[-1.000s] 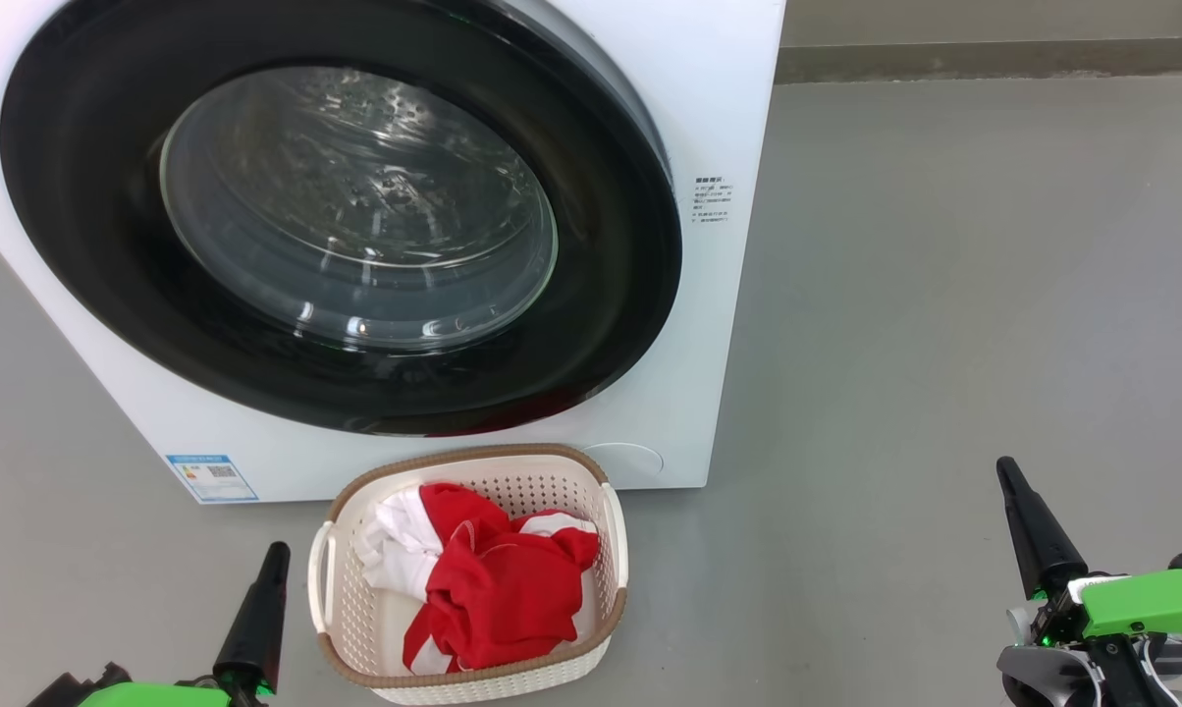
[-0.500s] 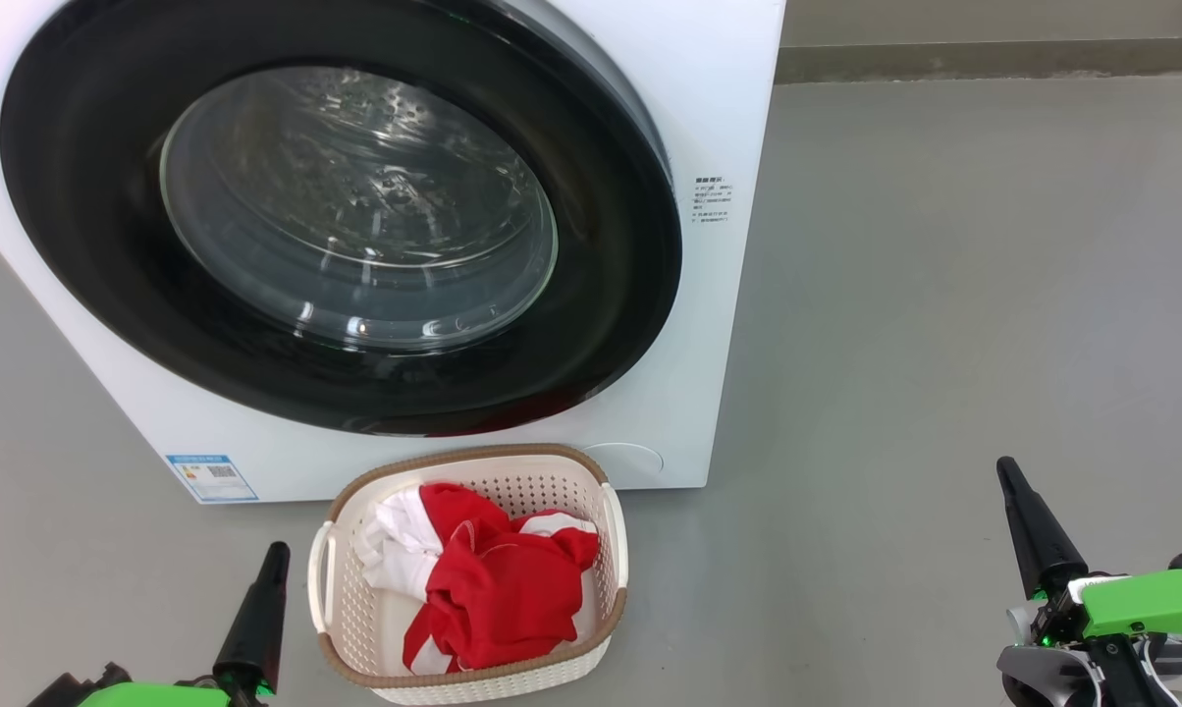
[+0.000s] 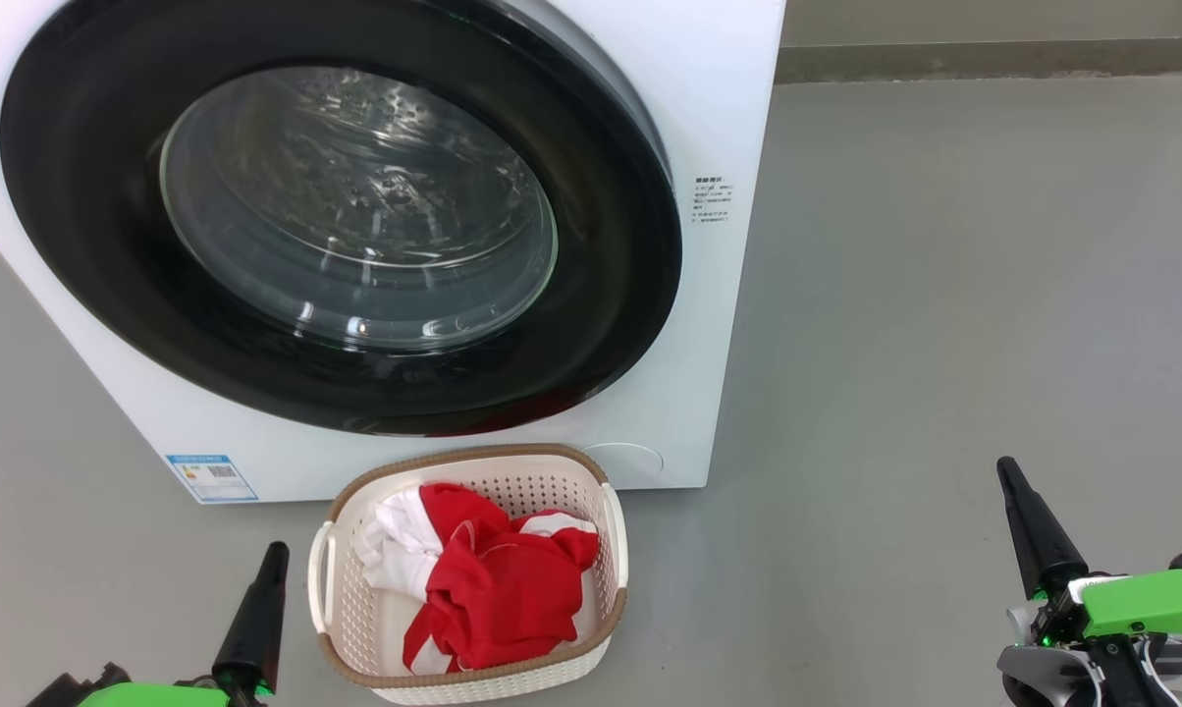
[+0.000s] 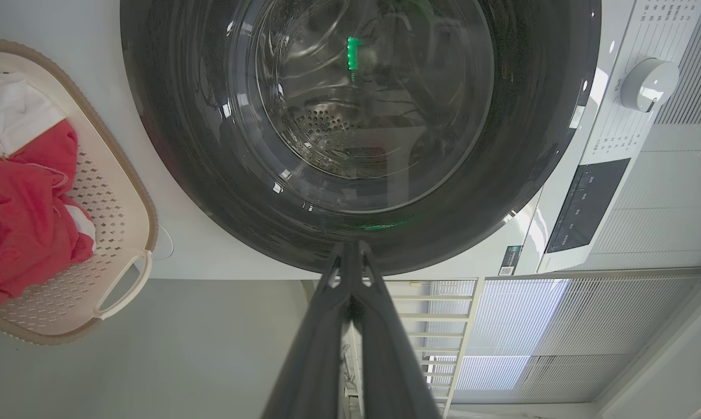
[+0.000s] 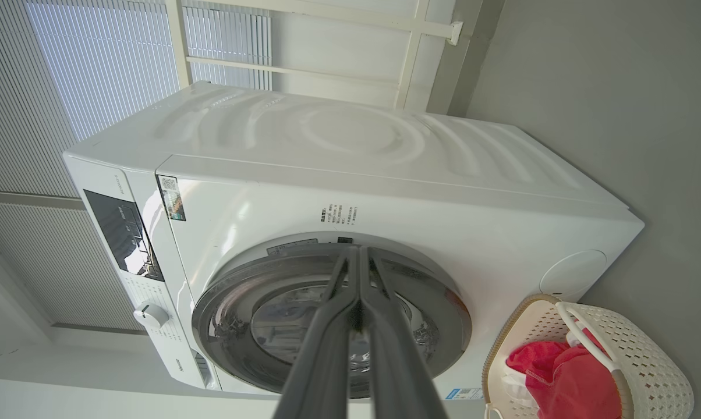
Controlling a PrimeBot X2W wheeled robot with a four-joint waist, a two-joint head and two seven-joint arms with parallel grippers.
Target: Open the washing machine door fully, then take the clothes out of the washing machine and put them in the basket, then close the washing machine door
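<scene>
- The washing machine (image 3: 738, 98) stands on the grey floor (image 3: 944, 295), with its white front towards the head camera.
- The washing machine door (image 3: 616, 295) is slightly open. Its glossy black rim stands off from the machine front.
- The glass bowl (image 3: 355, 206) sits at the door's centre. The perforated steel drum (image 4: 327, 122) shows through it.
- A blue label (image 3: 211, 477) sits at the lower left corner of the machine front.
- In the left wrist view, a round dial (image 4: 647, 84) and a dark control panel (image 4: 583, 212) occupy the strip of the front beyond the door.
- The basket (image 3: 473, 460) sits on the floor directly in front of the machine, below the door's lower edge. Whether it touches the machine front cannot be determined.
- The clothes (image 3: 498, 589) lie inside the basket. The red fabric is bunched at the centre and near side, and a white part lies at the far left.
- The left end effector (image 3: 276, 552) is at the lower left of the head view, just beside the basket's left handle and apart from it. Its jaws are pressed together and hold nothing.
- The right end effector (image 3: 1005, 469) is at the lower right, over bare floor and well apart from the basket and the machine. Its jaws are pressed together and hold nothing.
</scene>
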